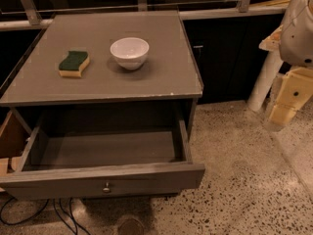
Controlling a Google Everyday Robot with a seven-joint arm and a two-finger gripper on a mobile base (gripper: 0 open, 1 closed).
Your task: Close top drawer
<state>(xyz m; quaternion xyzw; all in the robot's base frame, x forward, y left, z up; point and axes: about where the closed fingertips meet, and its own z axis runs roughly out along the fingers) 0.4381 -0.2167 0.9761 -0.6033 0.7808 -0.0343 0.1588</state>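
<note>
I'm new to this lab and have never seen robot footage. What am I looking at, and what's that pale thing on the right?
This is one picture, looking down at a grey cabinet; where the camera is mounted is not on record. The pale shapes at the right edge are the robot's right arm. The cream part at its lower end is the gripper, hanging over the floor to the right of the cabinet and touching nothing. The top drawer is pulled far out and looks empty. On the cabinet top sit a green and yellow sponge and a white bowl, side by side. The job is to push that drawer shut.
</note>
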